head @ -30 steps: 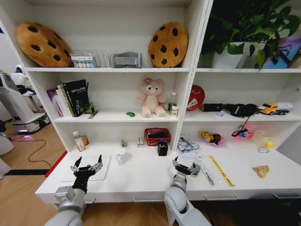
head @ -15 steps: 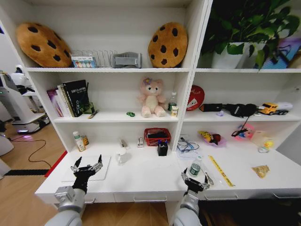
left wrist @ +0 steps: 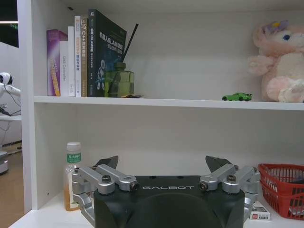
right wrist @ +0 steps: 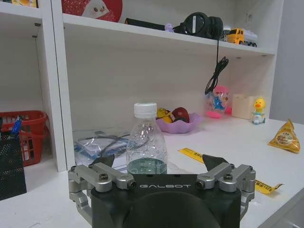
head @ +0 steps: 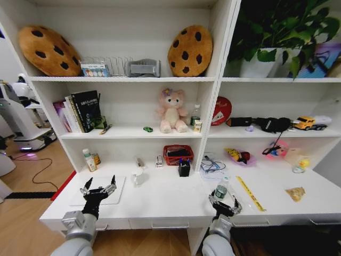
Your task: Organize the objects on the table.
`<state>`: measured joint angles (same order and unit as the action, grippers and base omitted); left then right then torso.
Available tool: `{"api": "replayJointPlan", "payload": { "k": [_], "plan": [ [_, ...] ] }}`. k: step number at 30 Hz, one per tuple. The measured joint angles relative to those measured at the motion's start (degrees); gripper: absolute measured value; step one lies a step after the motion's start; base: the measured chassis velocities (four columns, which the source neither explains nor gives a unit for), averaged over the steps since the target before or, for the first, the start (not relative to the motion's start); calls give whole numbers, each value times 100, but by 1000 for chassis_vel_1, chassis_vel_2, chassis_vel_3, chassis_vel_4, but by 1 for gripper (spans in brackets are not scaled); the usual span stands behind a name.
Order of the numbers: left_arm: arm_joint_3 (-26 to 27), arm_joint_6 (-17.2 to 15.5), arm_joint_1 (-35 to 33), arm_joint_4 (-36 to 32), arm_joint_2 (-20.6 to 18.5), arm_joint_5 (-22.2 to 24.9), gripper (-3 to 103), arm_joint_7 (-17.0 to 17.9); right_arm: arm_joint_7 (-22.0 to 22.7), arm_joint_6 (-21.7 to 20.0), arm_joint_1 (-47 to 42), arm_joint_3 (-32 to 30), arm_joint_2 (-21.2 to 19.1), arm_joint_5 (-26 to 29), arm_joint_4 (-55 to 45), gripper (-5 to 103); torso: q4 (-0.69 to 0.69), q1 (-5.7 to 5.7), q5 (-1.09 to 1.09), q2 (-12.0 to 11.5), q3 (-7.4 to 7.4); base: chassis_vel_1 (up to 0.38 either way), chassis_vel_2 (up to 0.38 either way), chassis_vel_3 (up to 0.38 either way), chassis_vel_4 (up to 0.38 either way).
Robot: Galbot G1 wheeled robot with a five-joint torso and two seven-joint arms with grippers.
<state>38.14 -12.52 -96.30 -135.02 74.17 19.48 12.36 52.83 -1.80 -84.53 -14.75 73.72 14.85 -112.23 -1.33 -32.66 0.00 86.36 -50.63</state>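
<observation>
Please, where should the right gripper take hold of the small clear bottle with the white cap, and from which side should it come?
Grip the clear bottle around its round body, below the white cap. It stands upright on the table, directly ahead of the open right gripper, so a level approach from the desk's front edge looks best, with one finger passing each side.

White wooden shelf unit (head: 213, 79) against the wall, in two bays with a central upright. Light wood plank floor (head: 32, 165) at left, black cable (head: 40, 178) trailing across it. Green leafy potted plant (head: 277, 26) top right.
</observation>
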Motion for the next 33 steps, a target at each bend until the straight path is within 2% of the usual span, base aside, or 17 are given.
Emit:
{"api": "replayJointPlan", "payload": {
  "k": [6,23,25,28,30,33],
  "plan": [
    [0,0,0,0,0,0,100,0,-319,50,273,-55,-48,558,182,100,0,0,0,0,0,0,0,0,0],
    [0,0,0,0,0,0,100,0,-472,-113,814,-441,-232,1158,672,100,0,0,0,0,0,0,0,0,0],
    [0,0,0,0,0,0,100,0,-518,-167,864,-446,-260,1225,704,103,0,0,0,0,0,0,0,0,0],
    [0,0,0,0,0,0,100,0,-676,-252,962,-409,-293,1309,756,90,0,0,0,-1,0,0,0,0,0],
    [0,0,0,0,0,0,100,0,-692,-261,975,-389,-291,1319,758,90,0,0,0,0,0,0,0,0,0],
    [0,0,0,0,0,0,100,0,-711,-293,1009,-315,-279,1325,761,74,0,0,-1,0,0,0,0,0,0]
  ]
}}
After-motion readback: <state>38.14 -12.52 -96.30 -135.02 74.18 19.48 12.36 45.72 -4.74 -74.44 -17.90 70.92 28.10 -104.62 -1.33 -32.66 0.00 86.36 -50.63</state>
